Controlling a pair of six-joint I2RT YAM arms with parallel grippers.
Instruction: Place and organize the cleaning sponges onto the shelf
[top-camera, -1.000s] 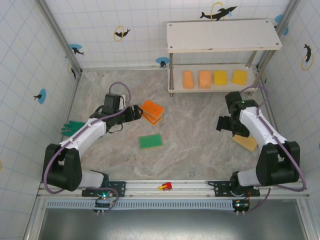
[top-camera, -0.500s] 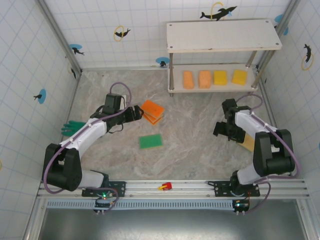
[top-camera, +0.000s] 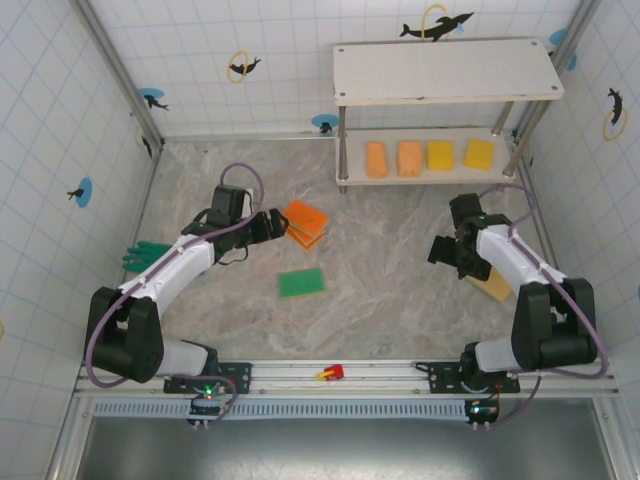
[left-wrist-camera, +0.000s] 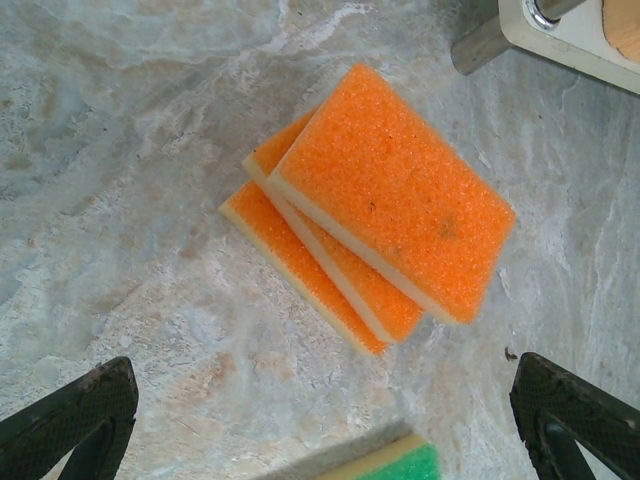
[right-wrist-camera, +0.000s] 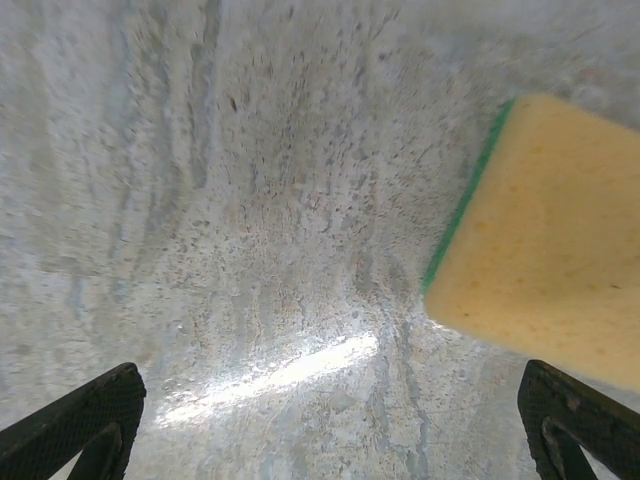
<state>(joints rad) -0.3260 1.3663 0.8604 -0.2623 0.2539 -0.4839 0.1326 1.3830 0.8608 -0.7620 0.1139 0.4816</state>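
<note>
Right tool (right-wrist-camera: 325, 425) spread over marbled table (right-wrist-camera: 230, 180); porous rectangular yellow sponge (right-wrist-camera: 545, 265) beside.

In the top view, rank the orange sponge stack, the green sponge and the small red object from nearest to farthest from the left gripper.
1. orange sponge stack, right at the left gripper fingertips
2. green sponge, mid-table
3. red object, at the near edge

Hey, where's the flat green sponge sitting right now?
In the top view the green sponge lies flat on the table, left of centre, just on the near side of the stacked orange sponges.
</note>
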